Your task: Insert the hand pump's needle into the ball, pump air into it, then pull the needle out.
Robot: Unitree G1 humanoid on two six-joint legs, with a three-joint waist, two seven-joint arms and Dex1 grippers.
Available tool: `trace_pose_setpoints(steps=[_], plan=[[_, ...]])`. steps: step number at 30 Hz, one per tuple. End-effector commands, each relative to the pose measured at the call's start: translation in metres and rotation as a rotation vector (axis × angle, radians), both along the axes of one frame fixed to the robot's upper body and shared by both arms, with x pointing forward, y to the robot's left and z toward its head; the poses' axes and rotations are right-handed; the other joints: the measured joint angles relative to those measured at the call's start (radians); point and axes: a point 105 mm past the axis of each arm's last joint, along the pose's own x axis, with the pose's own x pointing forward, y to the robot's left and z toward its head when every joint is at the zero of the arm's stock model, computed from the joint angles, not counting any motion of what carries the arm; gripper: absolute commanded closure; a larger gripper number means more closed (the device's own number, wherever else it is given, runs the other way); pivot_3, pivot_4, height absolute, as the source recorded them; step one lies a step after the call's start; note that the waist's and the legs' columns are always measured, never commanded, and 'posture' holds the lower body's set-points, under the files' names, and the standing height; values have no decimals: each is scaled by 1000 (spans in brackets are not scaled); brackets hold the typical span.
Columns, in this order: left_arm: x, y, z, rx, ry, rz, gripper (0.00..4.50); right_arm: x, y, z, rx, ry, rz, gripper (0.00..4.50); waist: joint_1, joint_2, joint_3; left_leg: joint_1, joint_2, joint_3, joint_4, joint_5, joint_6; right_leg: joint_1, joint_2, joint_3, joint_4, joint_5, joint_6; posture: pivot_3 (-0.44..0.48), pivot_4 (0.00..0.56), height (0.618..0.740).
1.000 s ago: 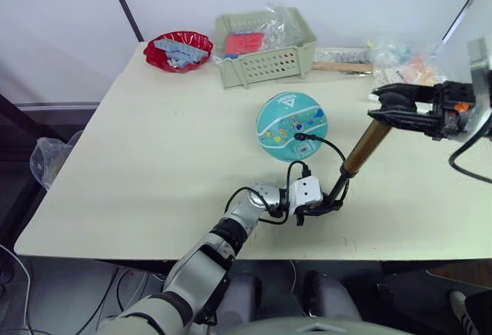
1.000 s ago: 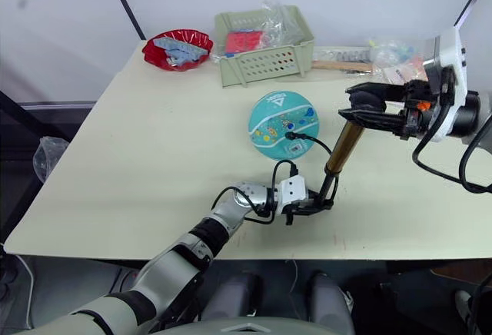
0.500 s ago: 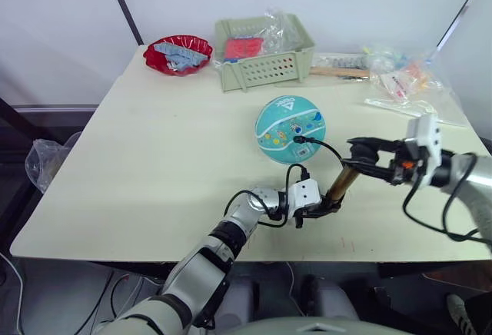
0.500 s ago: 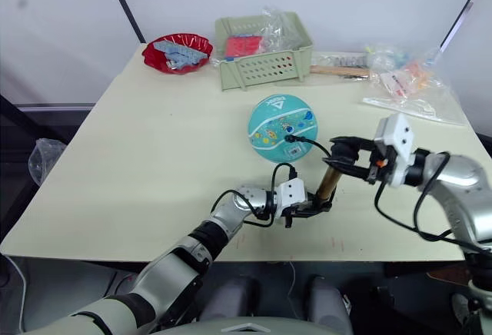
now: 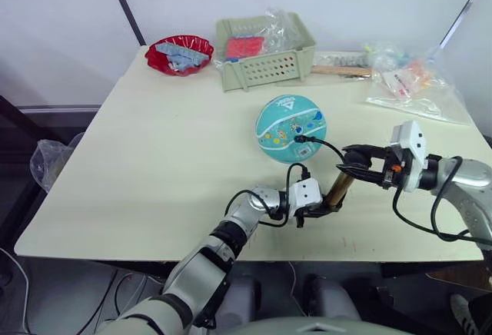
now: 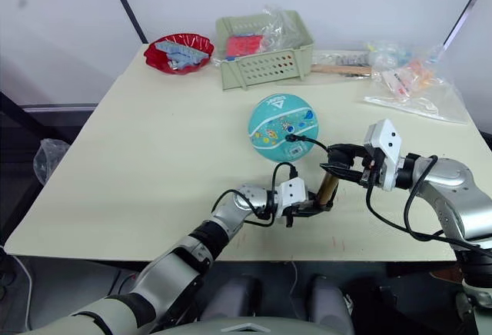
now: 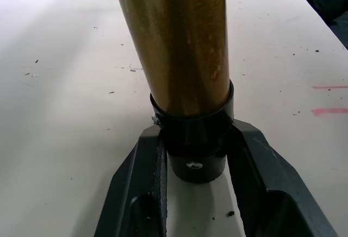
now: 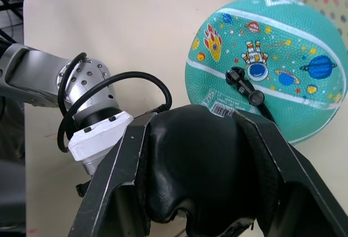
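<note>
The teal ball (image 5: 290, 124) rests mid-table. The hand pump (image 5: 339, 187) stands tilted in front of it, and its brass barrel (image 7: 179, 41) rises from a black end cap (image 7: 193, 139). My left gripper (image 5: 328, 207) is shut on that end cap, holding it down at the table. My right gripper (image 5: 348, 168) is shut on the pump's black handle (image 8: 196, 166) at the top of the barrel. The thin black hose (image 5: 327, 146) loops to a small black fitting (image 8: 239, 79) pressed against the ball. The needle itself is hidden.
A green basket (image 5: 265, 51) and a red bowl (image 5: 178, 51) stand at the back of the table (image 5: 154, 158). Clear plastic bags (image 5: 407, 81) and a wooden-handled tool (image 5: 342, 70) lie at the back right. The table's front edge runs on my side of the left gripper.
My right gripper has come down and toward the pump with the handle, so the pump stands much shorter than a second ago. The left gripper and the ball have stayed put.
</note>
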Motion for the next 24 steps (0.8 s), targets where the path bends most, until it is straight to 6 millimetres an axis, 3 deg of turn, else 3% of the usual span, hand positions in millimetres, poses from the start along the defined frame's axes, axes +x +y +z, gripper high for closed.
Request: trace_pose_setpoints(steps=[1, 6, 12, 14, 18, 21, 24], plan=[[-28, 44, -69, 256, 190, 34, 3432, 1, -20, 82, 54, -194, -32, 2849, 0, 7, 5, -1, -1, 1, 1, 0, 0, 0, -1, 1, 0, 0, 0, 0, 150, 740], [-28, 43, -69, 254, 191, 28, 3432, -8, -29, 131, 65, -251, -28, 2849, 0, 6, 7, -3, -2, -2, 1, 0, 0, -1, -1, -1, 0, 0, 0, 0, 150, 740], [-29, 43, -69, 257, 190, 17, 3432, -11, -34, 154, 75, -276, -42, 2849, 0, 6, 7, -5, -2, -2, 1, 0, 0, -2, -6, -2, 0, 0, 0, 0, 150, 740], [-29, 43, -69, 260, 188, 13, 3432, -10, -35, 146, 64, -255, -47, 2849, 0, 6, 7, -5, -2, -3, 1, 0, 0, -2, -6, -3, 0, 0, 0, 0, 150, 740], [-30, 44, -70, 262, 186, 9, 3432, -7, -35, 106, -4, -164, -46, 2849, 0, 3, 6, -6, -2, -4, 2, 0, 0, -3, -5, -4, -1, 2, 4, 0, 150, 740], [-30, 44, -70, 263, 184, 10, 3432, -6, -34, 89, -5, -130, -48, 2849, 0, 2, 4, -6, -2, -4, 2, 0, 0, -3, -5, -4, -1, 2, 4, 0, 150, 740], [-29, 44, -69, 259, 182, 15, 3432, -4, -25, 28, -62, -33, -36, 2849, -1, -6, -3, -4, -2, -5, 2, 0, 0, -1, -5, -5, 0, 2, 4, 0, 150, 740]])
